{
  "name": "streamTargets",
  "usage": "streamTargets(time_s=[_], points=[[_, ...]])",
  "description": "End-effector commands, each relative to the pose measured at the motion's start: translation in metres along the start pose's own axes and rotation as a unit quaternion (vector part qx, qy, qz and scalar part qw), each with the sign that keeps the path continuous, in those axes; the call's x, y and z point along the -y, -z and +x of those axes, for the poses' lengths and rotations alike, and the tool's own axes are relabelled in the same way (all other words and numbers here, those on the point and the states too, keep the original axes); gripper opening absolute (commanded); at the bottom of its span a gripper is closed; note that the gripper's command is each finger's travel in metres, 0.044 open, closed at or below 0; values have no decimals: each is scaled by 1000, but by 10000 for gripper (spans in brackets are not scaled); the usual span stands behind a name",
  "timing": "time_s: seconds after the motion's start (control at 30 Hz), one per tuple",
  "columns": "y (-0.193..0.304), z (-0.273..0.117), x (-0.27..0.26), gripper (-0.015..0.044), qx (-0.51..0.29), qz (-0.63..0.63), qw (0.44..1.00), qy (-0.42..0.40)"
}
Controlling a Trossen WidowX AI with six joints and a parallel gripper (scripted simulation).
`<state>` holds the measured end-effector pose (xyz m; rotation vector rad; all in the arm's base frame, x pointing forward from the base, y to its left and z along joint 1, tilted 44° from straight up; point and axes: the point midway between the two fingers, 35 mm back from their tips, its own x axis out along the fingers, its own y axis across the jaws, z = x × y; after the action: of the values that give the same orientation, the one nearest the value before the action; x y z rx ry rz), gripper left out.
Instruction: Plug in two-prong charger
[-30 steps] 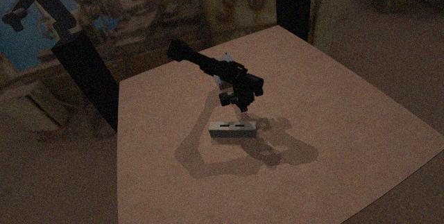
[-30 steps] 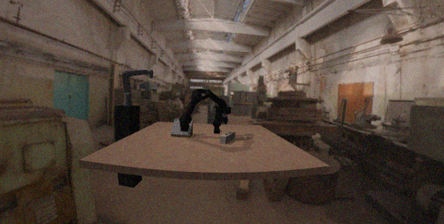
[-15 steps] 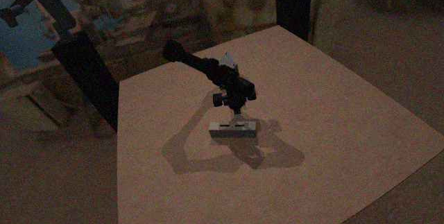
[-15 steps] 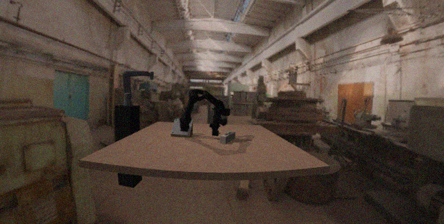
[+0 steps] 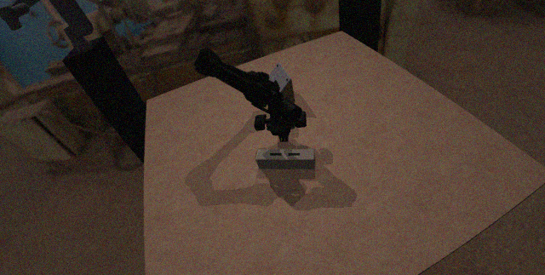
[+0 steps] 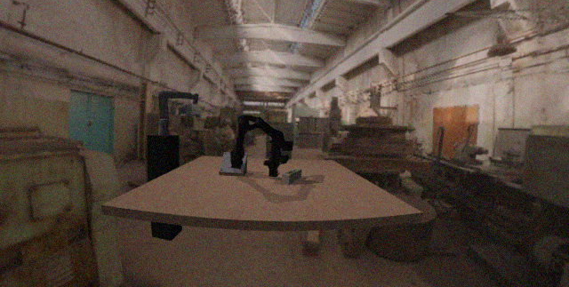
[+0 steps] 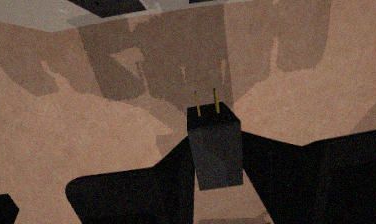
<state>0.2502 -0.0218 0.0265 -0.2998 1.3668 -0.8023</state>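
Note:
The dark charger [image 7: 216, 155] is a box with two thin brass prongs that point away from the wrist camera. My gripper [image 5: 283, 140] [image 6: 273, 175] [image 7: 210, 137] is shut on it, one finger on each side. The light grey power strip [image 5: 286, 163] [image 6: 292, 177] [image 7: 34, 17] lies on the table with two dark outlets on top, and its edge shows at the top of the wrist view. In the top view the gripper is just behind the strip, near its middle. The prongs are clear of the strip, with table beyond them in the wrist view. The charger is too dark to tell in the top and exterior views.
The tabletop [image 5: 383, 173] [image 6: 213, 203] carries the strip and the arm's light base plate [image 5: 279, 77] [image 6: 227, 164]. The arm's shadow falls around the strip. A second arm on a black pedestal [image 5: 106, 96] [image 6: 163, 155] stands beyond the table's edge.

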Motion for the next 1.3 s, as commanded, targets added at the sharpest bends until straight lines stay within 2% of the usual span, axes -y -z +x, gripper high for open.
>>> streamTargets(time_s=[0.0, 1.27], points=[[0, 1, 2, 0, 2, 8, 1000, 1], [-47, 1, 14, 0, 3, 30, 1000, 1]])
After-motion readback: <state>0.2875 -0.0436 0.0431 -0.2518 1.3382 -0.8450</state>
